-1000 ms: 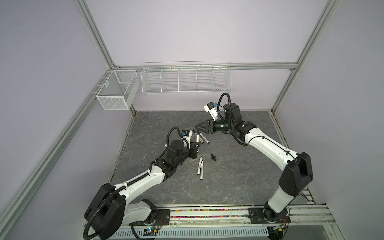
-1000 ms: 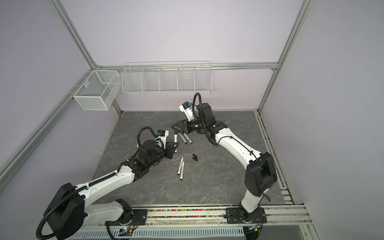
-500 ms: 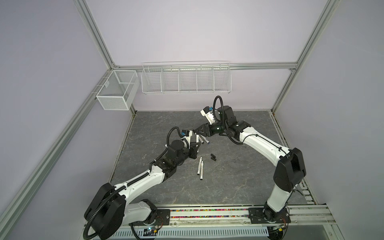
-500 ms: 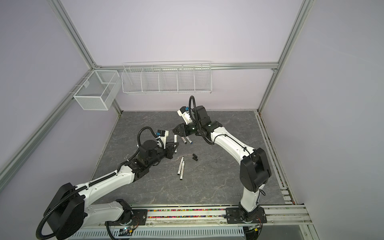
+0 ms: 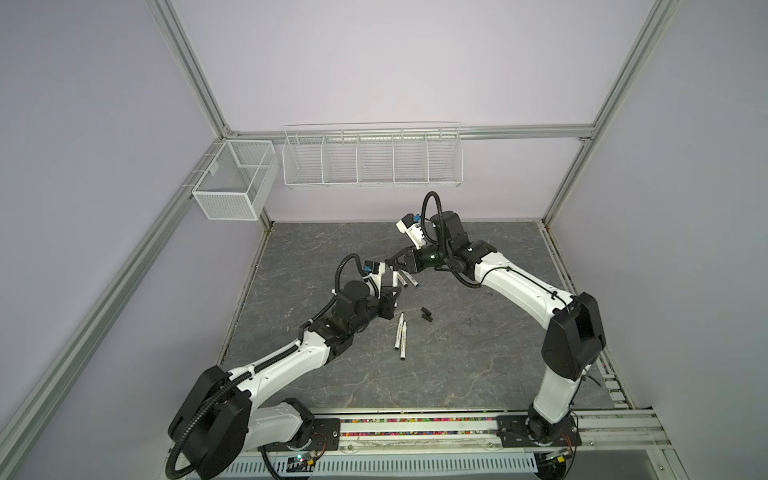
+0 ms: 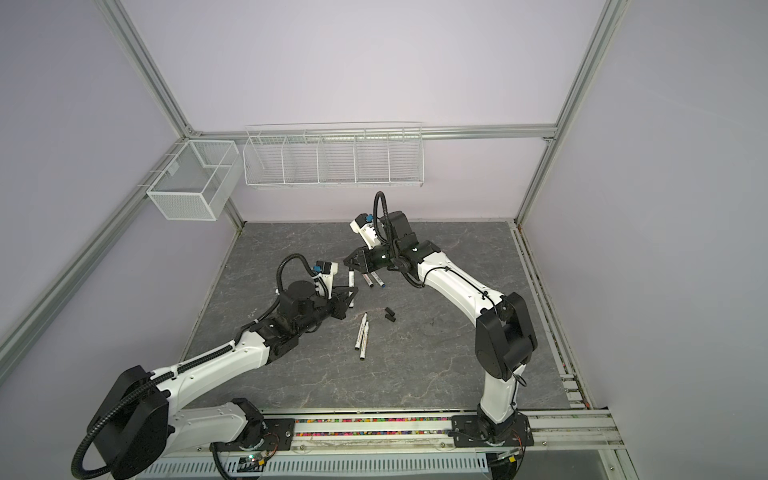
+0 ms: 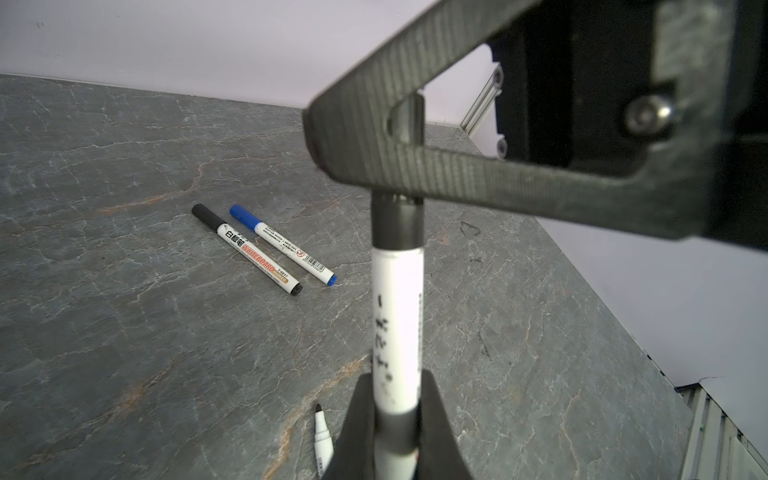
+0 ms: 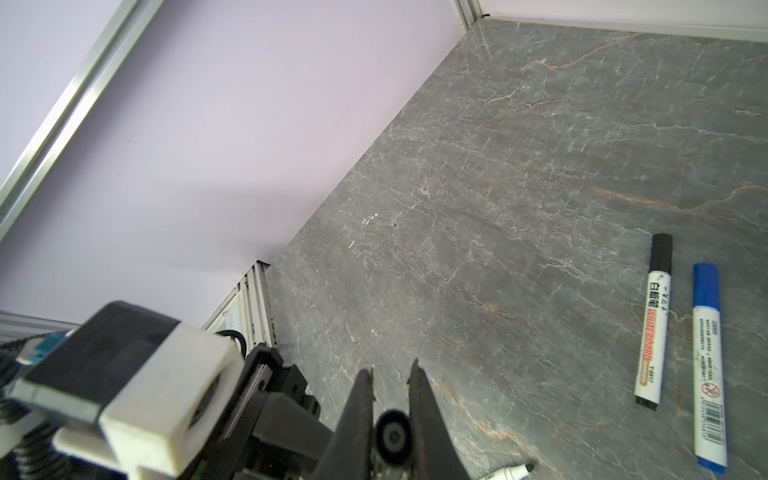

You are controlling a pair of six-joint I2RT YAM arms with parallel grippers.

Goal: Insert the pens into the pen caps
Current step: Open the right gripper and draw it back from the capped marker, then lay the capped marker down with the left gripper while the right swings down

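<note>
Grey marble table [image 7: 124, 166] holds a pen [image 7: 249, 251] marked WHITEBOARD; left fingers [image 7: 359, 428] clench another pen [image 7: 397, 316], right fingers [image 8: 359, 415] clench its cap [image 8: 392, 435]

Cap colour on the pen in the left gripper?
Black plastic cap; left wrist view shows it best.

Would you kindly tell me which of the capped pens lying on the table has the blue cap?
The blue-capped pen, lying beside the black-capped pen: only its cap and end plug are blue.
</note>
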